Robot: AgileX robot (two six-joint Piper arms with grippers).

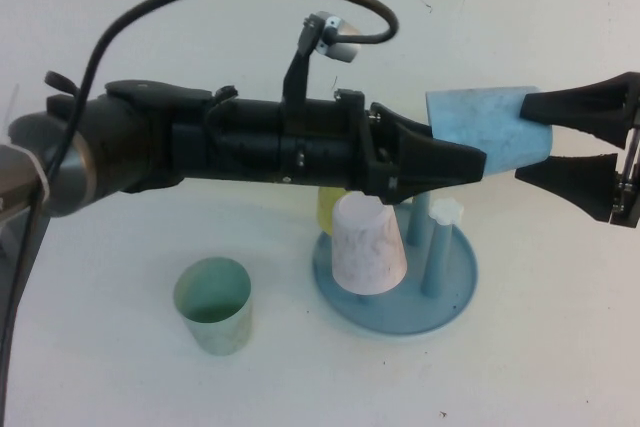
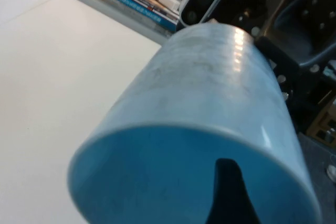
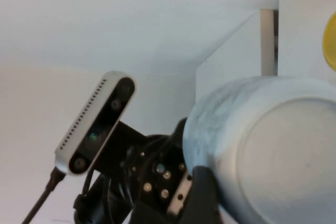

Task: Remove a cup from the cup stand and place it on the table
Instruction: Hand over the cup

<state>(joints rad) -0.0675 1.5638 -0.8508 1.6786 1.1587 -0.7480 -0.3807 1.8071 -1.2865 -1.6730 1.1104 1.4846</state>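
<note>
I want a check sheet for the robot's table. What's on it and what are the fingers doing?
Surface: white table, few dark specks.
Job's things: light blue cup held sideways in the air; cup stand below it.
Clutter: pinkish marbled tumbler upside down on stand; green tumbler upright on table; yellow cup on the stand behind the pinkish tumbler, mostly hidden.
Grippers: left gripper at cup's mouth, one finger inside; right gripper around cup's base.
Cables: black cable loops over left arm.
Surroundings: books past table edge.
</note>
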